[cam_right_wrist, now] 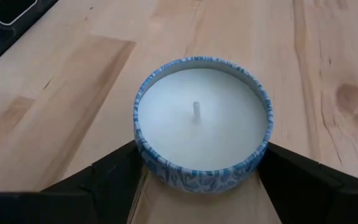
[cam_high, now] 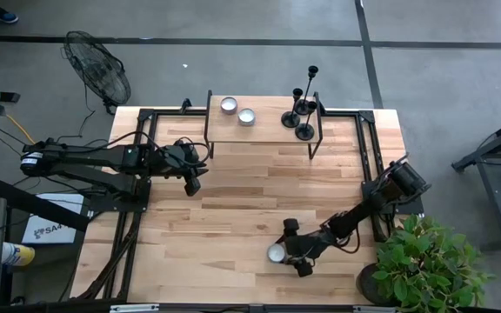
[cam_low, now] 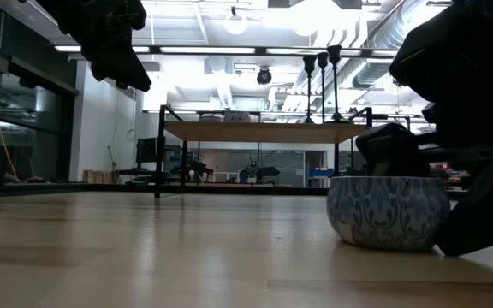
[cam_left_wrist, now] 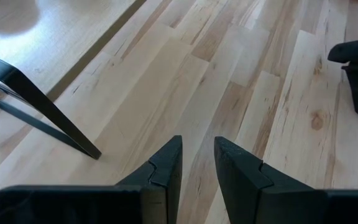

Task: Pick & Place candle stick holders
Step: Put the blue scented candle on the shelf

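Note:
Three black candlesticks (cam_high: 305, 109) of differing heights stand on their round bases at the right end of a low wooden shelf (cam_high: 263, 130) at the table's far edge. They also show in the low view (cam_low: 322, 85). My right gripper (cam_high: 283, 250) is near the table's front edge, open around a blue-patterned candle tin (cam_right_wrist: 202, 124), far from the candlesticks. My left gripper (cam_high: 194, 183) hovers left of centre, near the shelf's left legs. Its fingers (cam_left_wrist: 197, 155) are a narrow gap apart and empty. My right gripper has the candle tin's round wall (cam_right_wrist: 143, 163) between its two fingers, one on each opposite side. The fingers come from the table's right side, low over the table. The tin stands upright with its bottom (cam_low: 388, 244) on the table.
Two more candle tins (cam_high: 229, 104) (cam_high: 247, 116) sit on the shelf's left half. A shelf leg (cam_left_wrist: 48, 109) stands close ahead of my left gripper. A potted plant (cam_high: 429, 261) is at the near right corner. A fan (cam_high: 98, 69) stands beyond the far left corner.

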`<state>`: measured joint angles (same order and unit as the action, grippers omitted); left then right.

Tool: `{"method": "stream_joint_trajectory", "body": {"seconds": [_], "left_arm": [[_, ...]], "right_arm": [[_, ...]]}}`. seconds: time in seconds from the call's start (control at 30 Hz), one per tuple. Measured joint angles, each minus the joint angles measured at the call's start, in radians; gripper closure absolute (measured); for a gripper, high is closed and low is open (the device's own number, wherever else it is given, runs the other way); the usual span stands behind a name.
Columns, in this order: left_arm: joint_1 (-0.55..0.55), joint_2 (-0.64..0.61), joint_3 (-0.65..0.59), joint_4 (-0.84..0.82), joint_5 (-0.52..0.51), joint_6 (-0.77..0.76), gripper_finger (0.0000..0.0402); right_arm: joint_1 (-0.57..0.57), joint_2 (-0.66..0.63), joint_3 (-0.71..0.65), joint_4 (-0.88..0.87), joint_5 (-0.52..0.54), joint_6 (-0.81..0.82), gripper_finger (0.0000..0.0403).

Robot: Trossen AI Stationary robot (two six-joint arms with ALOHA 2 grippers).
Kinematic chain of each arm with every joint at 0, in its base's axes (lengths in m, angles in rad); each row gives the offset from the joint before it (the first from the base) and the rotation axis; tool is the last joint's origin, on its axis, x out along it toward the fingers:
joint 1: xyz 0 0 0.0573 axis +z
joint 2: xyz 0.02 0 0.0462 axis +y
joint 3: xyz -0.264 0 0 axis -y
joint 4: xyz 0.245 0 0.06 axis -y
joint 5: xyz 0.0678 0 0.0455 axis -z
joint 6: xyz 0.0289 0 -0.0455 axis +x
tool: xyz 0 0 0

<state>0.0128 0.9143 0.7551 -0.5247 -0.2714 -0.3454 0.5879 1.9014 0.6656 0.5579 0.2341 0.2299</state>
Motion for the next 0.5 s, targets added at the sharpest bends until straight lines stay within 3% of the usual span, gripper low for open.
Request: {"method": "stream_joint_trajectory", "body": {"seconds": [0.5], "left_arm": [[0.000, 0.000, 0.000, 0.000, 0.000, 0.000, 0.0312]], "right_arm": [[-0.020, 0.004, 0.003, 0.034, 0.022, -0.015, 0.0105]]}}
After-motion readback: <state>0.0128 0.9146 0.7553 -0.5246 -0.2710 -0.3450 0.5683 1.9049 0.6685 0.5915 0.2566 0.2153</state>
